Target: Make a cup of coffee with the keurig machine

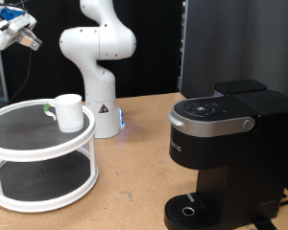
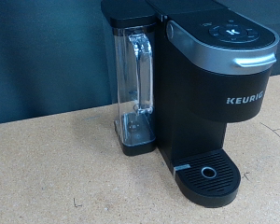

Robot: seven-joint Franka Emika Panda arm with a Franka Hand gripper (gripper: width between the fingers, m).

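Note:
The cup [image 1: 69, 112], a small white mug with a greenish handle, stands upright on the top shelf of a round white two-tier stand [image 1: 19, 144] at the exterior view's left. The keurig machine [image 1: 221, 144] is tall and black, with a silver-grey lid handle, and stands at the exterior view's right with its lid down. Nothing stands on its round drip tray [image 1: 187, 211]. My gripper [image 1: 29, 41] hangs high in the exterior view's top left corner, well above the stand and touching nothing. The wrist view shows the keurig machine [image 2: 215, 84], its clear water tank [image 2: 135, 89] and drip tray [image 2: 208, 173], but no fingers.
The white arm base [image 1: 98, 67] rises behind the stand, between cup and machine. A dark panel [image 1: 230, 43] stands behind the machine. Everything rests on a brown particle-board table [image 1: 125, 182], whose surface is bare between the stand and the machine.

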